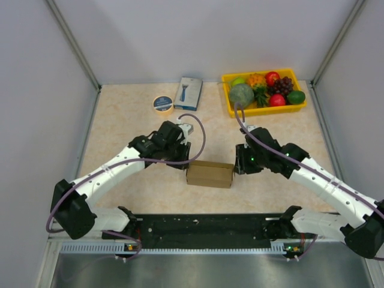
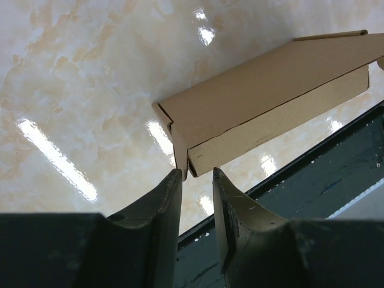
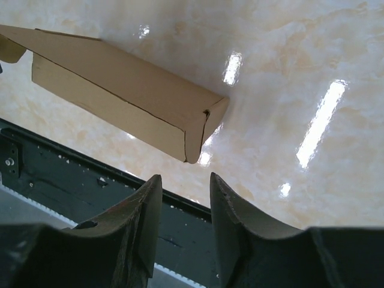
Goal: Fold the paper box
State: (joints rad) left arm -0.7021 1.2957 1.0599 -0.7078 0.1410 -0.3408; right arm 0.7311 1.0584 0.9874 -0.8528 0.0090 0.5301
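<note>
The paper box (image 1: 209, 173) lies near the middle of the table as a long, closed brown cardboard shape. My left gripper (image 1: 186, 159) is at its left end. In the left wrist view the box's end flap (image 2: 180, 144) hangs just beyond the narrowly parted fingertips of the left gripper (image 2: 197, 171), and nothing is clamped between them. My right gripper (image 1: 238, 163) is at the box's right end. In the right wrist view the box's (image 3: 120, 84) folded end corner sits a little ahead of the right gripper (image 3: 183, 177), whose jaws stand partly apart with nothing between them.
A yellow tray (image 1: 270, 110) of toy fruit stands at the back right. A small blue-and-white printed box (image 1: 189, 93) and a tape roll (image 1: 162, 104) lie at the back centre. A black strip (image 1: 204, 225) runs along the near edge, with grey walls on both sides.
</note>
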